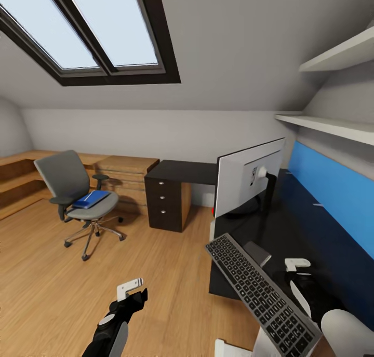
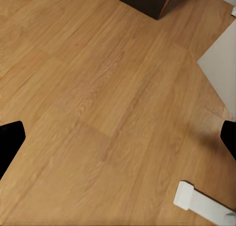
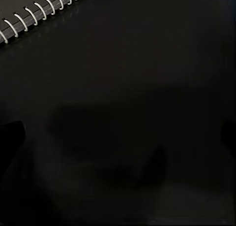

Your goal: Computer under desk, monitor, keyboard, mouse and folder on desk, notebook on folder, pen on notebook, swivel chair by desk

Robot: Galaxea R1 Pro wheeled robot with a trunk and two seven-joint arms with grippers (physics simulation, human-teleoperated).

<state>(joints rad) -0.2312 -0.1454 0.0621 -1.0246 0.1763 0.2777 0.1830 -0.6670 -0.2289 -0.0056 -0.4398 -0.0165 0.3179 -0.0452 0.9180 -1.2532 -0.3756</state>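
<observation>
Where it lies, keyboard (image 1: 262, 290) overhangs desk (image 1: 291, 227).

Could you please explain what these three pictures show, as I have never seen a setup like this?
These are simulator renders from a wheeled robot with two arms. The large picture comes from its head camera, looking down over a bedroom. The dark desk carries a monitor and a keyboard; the keyboard's near end juts out past the desk edge. A swivel chair on the wooden floor has a blue folder on its seat. The left gripper hangs over bare floor, open and empty, as its wrist camera confirms. The right gripper hovers above the desk; its camera sees dark desktop and the spiral binding of a notebook. It seems open and holds nothing.
</observation>
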